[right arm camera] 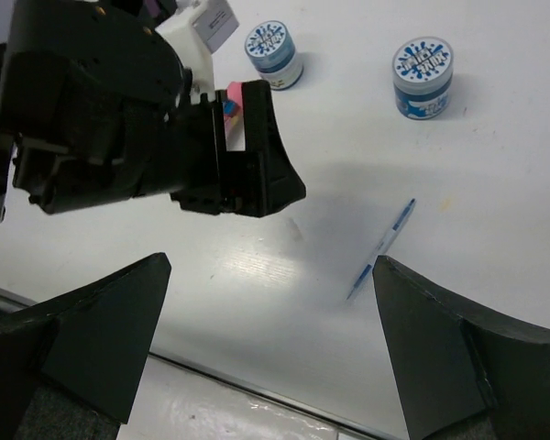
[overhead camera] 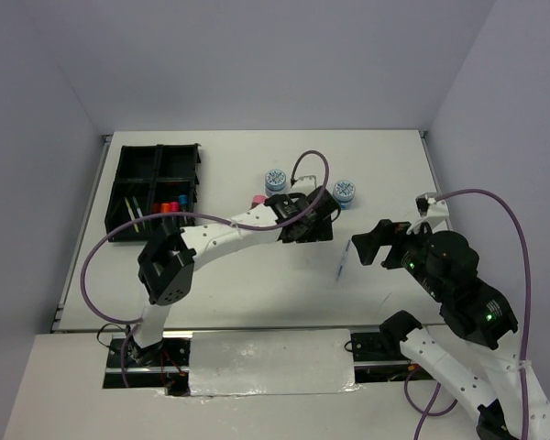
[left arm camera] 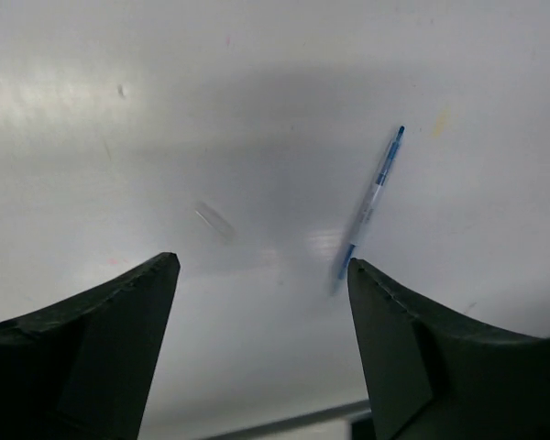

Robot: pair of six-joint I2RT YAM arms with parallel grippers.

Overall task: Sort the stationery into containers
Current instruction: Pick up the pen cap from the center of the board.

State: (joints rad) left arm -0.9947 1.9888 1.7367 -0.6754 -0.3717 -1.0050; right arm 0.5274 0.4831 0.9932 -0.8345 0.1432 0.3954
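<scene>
A thin blue-and-white pen [overhead camera: 341, 266] lies alone on the white table between my two grippers. My left gripper [overhead camera: 319, 229] hovers above the table just left of the pen [left arm camera: 371, 206], open and empty. My right gripper [overhead camera: 368, 247] stands open to the pen's right, with nothing between its fingers [right arm camera: 440, 339]. Two round blue-white tubs [overhead camera: 275, 180] [overhead camera: 345, 192] stand behind the left gripper. A pink tube [overhead camera: 257, 199] shows partly behind the left arm. The black organiser tray [overhead camera: 128, 165] at the far left holds capped markers [overhead camera: 170, 207] and a yellow-green pen [overhead camera: 134, 210].
Purple cables loop above both arms [overhead camera: 312, 160]. The table's near edge [right arm camera: 257, 390] runs just below the right gripper. White walls close in the table on three sides.
</scene>
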